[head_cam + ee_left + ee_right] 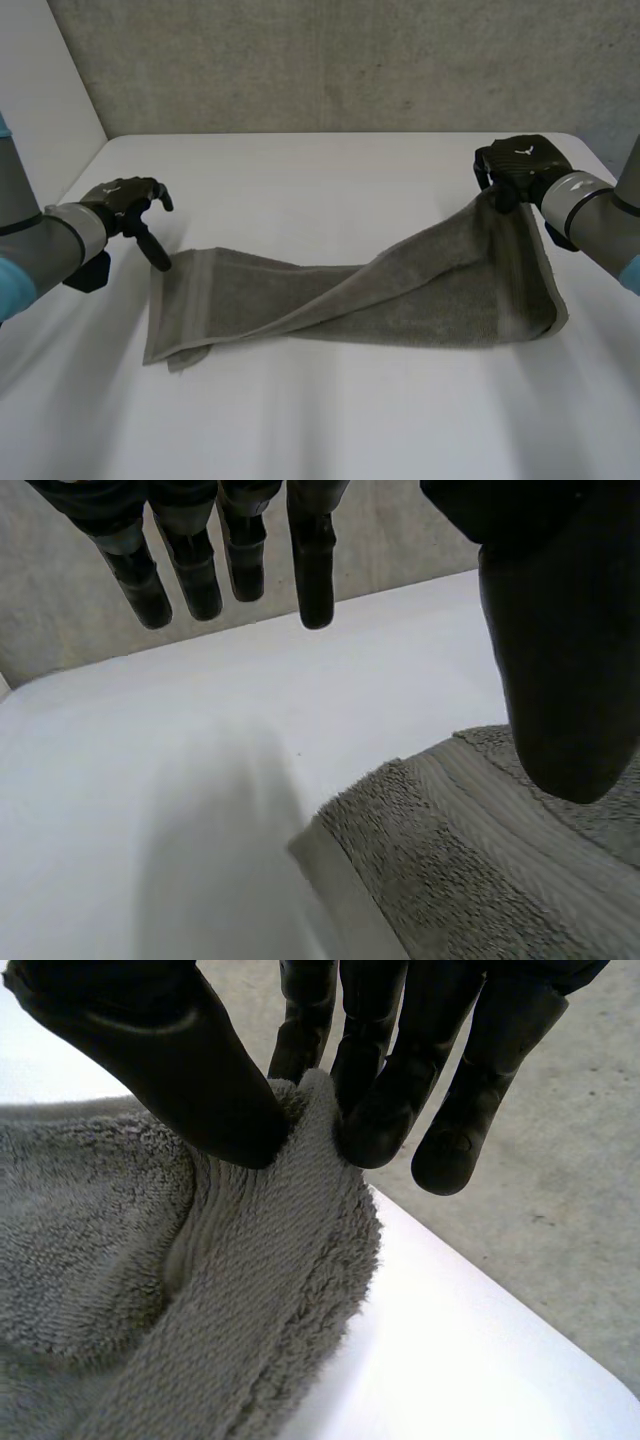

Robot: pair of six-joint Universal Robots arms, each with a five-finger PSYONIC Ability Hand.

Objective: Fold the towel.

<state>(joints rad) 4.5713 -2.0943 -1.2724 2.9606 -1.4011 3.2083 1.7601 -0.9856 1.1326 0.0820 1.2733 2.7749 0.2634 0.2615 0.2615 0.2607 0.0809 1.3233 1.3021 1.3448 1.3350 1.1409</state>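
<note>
Grey towel (400, 290) twisted, rumpled, corner pinched by right robot hand (520, 162)

A white table (320, 430) stands before a rough grey wall (330, 60).

The left arm reaches toward the towel's (400, 290) left end. The left robot hand (122, 203) hovers at the far corner there, its fingers (190, 570) straight and spread from the thumb, gripping nothing. One finger points down beside that corner. The right arm comes in at the towel's right end, where the right robot hand (520, 165) pinches the edge between thumb (170, 1070) and fingers.
</note>
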